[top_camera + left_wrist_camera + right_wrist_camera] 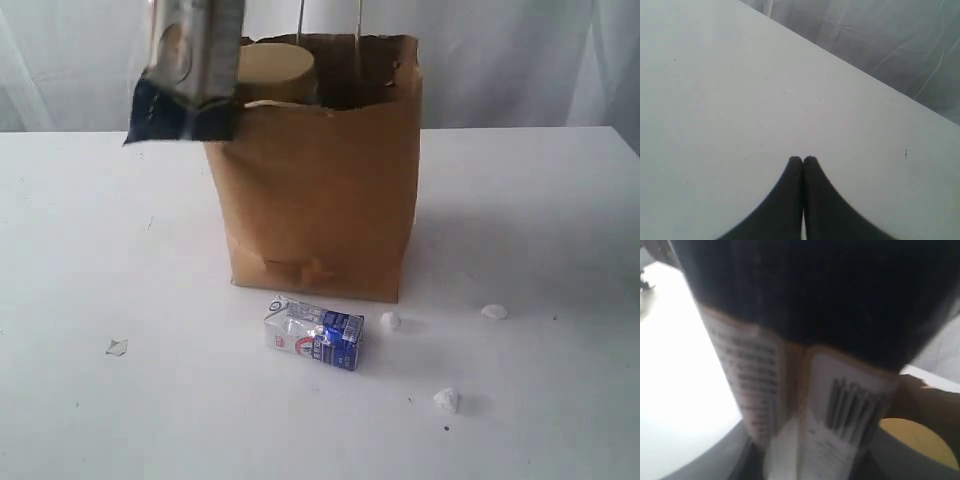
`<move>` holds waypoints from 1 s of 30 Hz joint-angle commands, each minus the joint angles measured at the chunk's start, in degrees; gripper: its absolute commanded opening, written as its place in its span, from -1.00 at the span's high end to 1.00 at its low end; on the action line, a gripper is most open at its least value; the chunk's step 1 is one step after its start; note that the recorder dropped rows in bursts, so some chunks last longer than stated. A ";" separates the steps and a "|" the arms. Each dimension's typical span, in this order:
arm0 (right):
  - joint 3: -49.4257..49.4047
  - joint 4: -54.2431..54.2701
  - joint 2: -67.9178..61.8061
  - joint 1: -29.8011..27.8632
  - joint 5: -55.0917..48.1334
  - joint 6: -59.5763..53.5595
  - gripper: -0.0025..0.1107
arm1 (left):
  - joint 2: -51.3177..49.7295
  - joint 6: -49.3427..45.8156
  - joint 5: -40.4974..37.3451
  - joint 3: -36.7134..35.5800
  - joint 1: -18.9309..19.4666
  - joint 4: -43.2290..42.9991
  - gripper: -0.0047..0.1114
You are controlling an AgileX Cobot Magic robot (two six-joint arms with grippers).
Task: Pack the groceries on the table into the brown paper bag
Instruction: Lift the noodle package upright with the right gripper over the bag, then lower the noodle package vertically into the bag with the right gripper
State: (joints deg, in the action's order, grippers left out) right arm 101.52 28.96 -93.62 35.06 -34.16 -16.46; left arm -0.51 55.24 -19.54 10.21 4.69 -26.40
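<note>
The brown paper bag stands upright at the middle of the table. The big olive-lidded jar shows inside it, also seen from the right wrist as the jar. The long dark-blue packet hangs above the bag's left rim. In the right wrist view the packet fills the picture, and my right gripper is shut on it. The small white-blue carton lies on its side in front of the bag. My left gripper is shut and holds nothing, over bare table.
White crumbs lie to the right of the carton, with others nearer the bag. A small scrap lies at the front left. A pale curtain hangs beyond the table's far edge.
</note>
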 commanded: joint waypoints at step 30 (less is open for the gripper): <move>-0.58 11.53 10.14 -14.55 10.23 -35.65 0.96 | 0.51 -0.05 -1.59 -0.28 -0.37 0.77 0.92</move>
State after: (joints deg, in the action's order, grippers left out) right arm 101.20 38.66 -83.93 20.80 -28.88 -48.27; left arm -0.51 55.24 -20.27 10.21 4.69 -25.76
